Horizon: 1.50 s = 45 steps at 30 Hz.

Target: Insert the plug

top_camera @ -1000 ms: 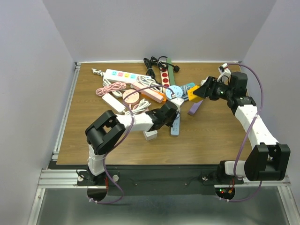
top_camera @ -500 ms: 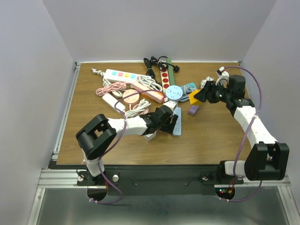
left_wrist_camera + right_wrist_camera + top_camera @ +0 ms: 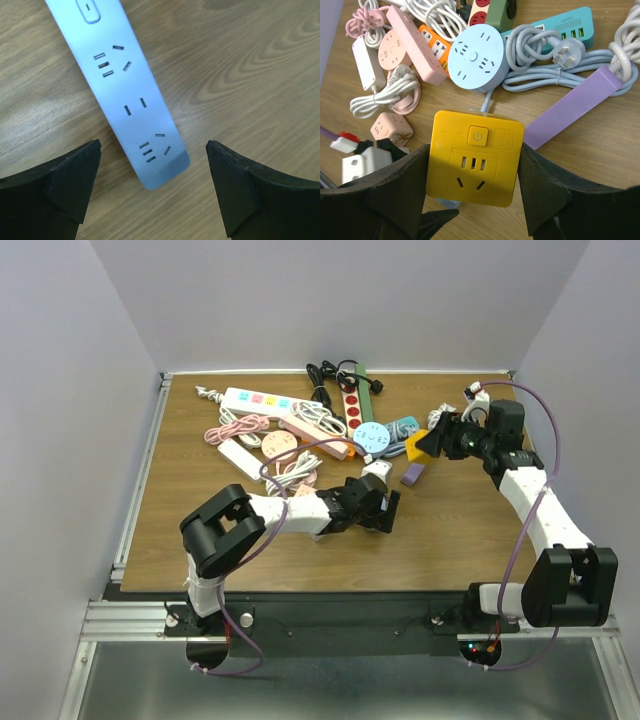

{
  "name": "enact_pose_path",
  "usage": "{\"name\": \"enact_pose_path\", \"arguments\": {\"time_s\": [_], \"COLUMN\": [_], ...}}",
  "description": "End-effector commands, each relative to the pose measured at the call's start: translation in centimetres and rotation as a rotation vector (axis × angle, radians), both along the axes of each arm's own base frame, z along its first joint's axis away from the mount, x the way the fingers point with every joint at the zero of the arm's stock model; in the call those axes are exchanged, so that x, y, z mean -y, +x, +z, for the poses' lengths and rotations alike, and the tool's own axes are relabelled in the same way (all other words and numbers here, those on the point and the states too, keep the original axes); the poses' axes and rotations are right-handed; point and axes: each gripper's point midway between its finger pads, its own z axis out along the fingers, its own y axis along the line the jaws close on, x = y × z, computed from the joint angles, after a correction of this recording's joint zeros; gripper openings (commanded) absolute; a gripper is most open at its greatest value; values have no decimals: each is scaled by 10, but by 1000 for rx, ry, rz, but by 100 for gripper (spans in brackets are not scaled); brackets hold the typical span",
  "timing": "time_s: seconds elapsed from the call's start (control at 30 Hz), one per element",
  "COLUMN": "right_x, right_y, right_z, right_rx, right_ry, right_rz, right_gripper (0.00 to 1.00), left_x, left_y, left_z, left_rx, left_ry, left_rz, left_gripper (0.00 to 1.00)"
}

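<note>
My right gripper (image 3: 474,162) is shut on a yellow cube socket (image 3: 476,157), pressing its two sides and holding it above the table; from above, the cube (image 3: 418,445) hangs right of the pile. A white three-pin plug (image 3: 566,52) on a coiled pale cord lies on the table beyond it, beside the teal strip (image 3: 565,27). My left gripper (image 3: 152,150) is open and hovers over the near end of a light blue power strip (image 3: 130,95) that lies flat on the wood. Nothing sits between its fingers. From above, the left gripper (image 3: 385,512) covers that strip.
A pile of strips and cords fills the back middle: a white strip with coloured sockets (image 3: 258,400), a pink one (image 3: 318,435), a red one (image 3: 352,405), a round blue socket (image 3: 372,437) and a purple strip (image 3: 413,473). Walls close off the left, right and back sides.
The left gripper has gone from shut to wide open and slid toward the near right, over the blue strip's end. The right arm drew back slightly with the yellow cube.
</note>
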Motion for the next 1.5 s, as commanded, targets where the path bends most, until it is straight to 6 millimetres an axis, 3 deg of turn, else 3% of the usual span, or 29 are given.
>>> {"name": "enact_pose_path", "arguments": {"time_s": [0.0,0.23,0.7,0.9,1.07,1.37,1.47], "right_x": [1,-2,-13,-35,-71,-87,-93], "right_y": [3,0,-3,-7,-14,-8,-7], "right_z": [31,31,14,7,-13,-33,-37], "right_rx": [111,113,65,63,50,43,42], "right_ry": [-3,5,19,2,-56,-114,-124], "right_rz": [4,20,79,157,270,338,359], "right_gripper": [1,0,0,0,1,0,0], "left_x": [5,-14,-84,-110,-138,-189,-192], "left_y": [12,23,3,3,6,17,21], "left_z": [7,-3,-36,-35,-42,-47,-46], "left_rx": [31,80,57,69,52,4,7], "left_ry": [17,139,379,443,491,509,485], "left_rz": [41,81,107,160,212,342,361], "left_gripper": [99,97,96,96,96,96,96]}}
